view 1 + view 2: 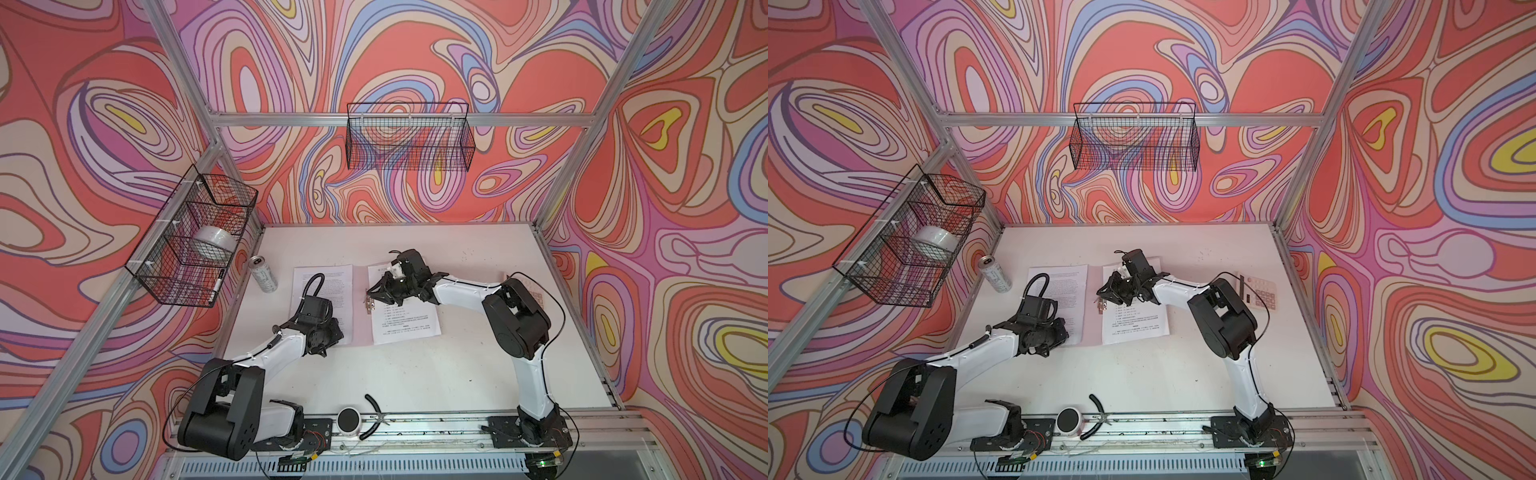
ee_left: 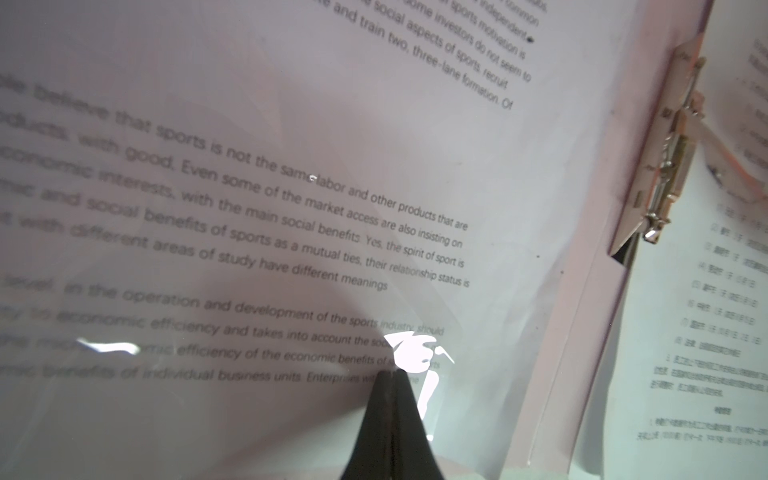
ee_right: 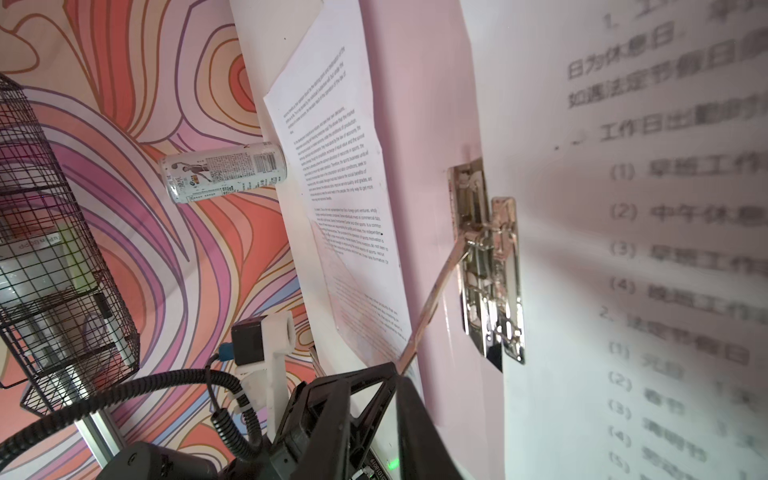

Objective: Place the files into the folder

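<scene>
Folder open mid-surface, nearer far edge. Left sheet on one leaf, right sheet at clip. Your right hand nears lever, part open; left hand shut, empty, tips on left sheet. Risk: lever slips, clip snaps, sheet shifts.

White table: open pink folder, can, keypad card.

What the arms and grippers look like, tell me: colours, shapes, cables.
The left arm and right arm have white links and black joint housings. Thin black cables run alongside; the left wrist has a ribbed black hose. The left gripper and right gripper have black tapered fingers.
</scene>
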{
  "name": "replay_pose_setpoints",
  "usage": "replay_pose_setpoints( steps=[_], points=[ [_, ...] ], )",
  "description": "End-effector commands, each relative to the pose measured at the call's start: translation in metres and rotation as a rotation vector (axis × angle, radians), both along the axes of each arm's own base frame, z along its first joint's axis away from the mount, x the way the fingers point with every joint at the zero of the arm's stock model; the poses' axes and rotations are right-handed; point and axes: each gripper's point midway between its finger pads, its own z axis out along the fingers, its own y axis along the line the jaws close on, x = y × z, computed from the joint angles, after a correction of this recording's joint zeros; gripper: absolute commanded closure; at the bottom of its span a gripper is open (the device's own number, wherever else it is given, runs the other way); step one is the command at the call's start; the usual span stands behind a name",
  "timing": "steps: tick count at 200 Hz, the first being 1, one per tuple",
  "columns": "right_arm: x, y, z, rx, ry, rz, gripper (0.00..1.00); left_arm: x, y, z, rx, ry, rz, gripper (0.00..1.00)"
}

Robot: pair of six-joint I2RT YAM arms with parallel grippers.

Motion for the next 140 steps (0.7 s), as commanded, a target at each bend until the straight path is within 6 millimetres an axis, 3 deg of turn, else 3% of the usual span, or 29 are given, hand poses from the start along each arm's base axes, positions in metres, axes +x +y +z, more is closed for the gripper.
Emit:
replay_pose_setpoints(
  steps=[1,140],
  points=[
    [-0.002,0.005,-0.005,0.028,0.022,0.006,0.79,-0.023,0.006,-0.021,0.023,0.111,-0.001,0.98],
    [-0.016,0.014,-0.024,0.005,0.056,0.047,0.79,-0.023,0.006,-0.019,0.024,0.102,-0.006,0.97]
  ],
)
